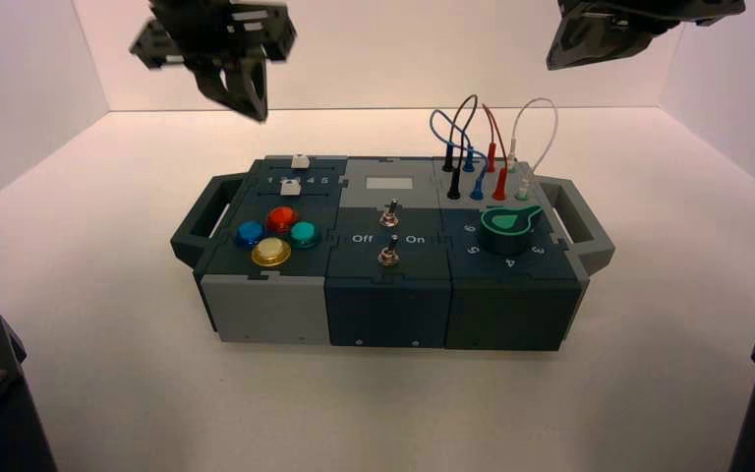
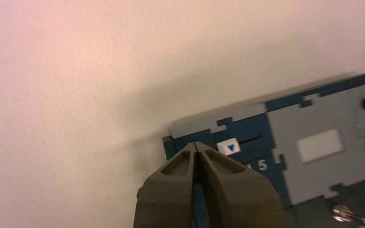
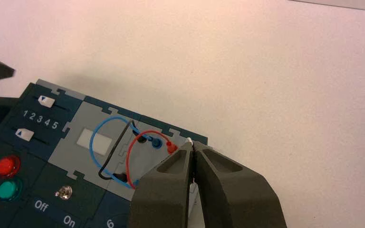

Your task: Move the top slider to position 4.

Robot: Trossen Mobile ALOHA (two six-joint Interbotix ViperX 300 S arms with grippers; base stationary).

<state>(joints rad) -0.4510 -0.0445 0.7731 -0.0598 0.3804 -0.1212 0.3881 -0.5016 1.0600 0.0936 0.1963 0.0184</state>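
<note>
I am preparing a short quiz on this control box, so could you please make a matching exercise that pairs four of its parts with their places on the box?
Things:
1. small white cube-shaped top slider knob
2. green rotary dial
3. round yellow push button
4. pale grey rectangular window

Places:
A. front of the cluster of coloured buttons, on the box's left
B. right part, inside a ring of numerals
C. back left, above the row of numerals
D. back middle, behind the two toggle switches

Pairs: 1-C, 2-B, 3-A, 4-D
</note>
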